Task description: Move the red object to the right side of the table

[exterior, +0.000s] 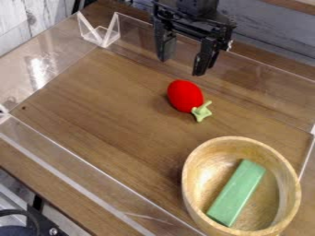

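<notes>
In the single camera view, the black pincer (182, 57) is seen pointing down over the far part of the bench (99, 101), its jaws spread wide and nothing held between them. The arm above it is cut off by the top edge. The red object (185, 95) is seen lying near the middle of the bench, apart from the pincer, its pale-green stem turned toward the wooden bowl (197, 175), in which a green block (237, 194) lies.

**Red fruit sitting mid-table, gripper up above it**

From my feed, the small bright-red toy fruit (186, 95) lies mid-way on the brown wood-grain table (99, 101), leafy stem toward the round wooden bowl (197, 175). A green rectangular block (238, 193) sits inside the bowl. My black gripper (181, 56) hangs spread wide above.
</notes>
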Controlling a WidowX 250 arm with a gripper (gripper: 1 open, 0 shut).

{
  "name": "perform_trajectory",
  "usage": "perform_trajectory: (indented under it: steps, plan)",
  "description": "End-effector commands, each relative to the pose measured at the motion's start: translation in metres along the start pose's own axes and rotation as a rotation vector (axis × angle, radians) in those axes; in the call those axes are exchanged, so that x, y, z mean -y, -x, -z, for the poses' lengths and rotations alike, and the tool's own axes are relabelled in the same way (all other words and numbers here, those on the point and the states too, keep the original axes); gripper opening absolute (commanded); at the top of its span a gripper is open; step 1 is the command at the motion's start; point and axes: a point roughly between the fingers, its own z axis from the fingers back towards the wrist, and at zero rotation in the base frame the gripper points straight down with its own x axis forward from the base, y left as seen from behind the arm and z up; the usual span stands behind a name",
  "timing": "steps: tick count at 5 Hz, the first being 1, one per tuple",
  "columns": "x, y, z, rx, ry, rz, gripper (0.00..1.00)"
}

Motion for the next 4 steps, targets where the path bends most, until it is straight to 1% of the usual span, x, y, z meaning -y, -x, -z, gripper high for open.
perform_trajectory:
  steps: [1,2,3,4]
  plan:
    - [-0.006,0.0,0.008,-0.002,-0.003,-0.011,1.0]
    - [-0.031,-0.001,0.007,0.018,-0.012,0.033,1.0]
    - [-0.067,-0.002,-0.004,0.073,-0.015,0.085,1.0]
    - [-0.08,0.001,-0.01,0.145,0.007,0.112,1.0]
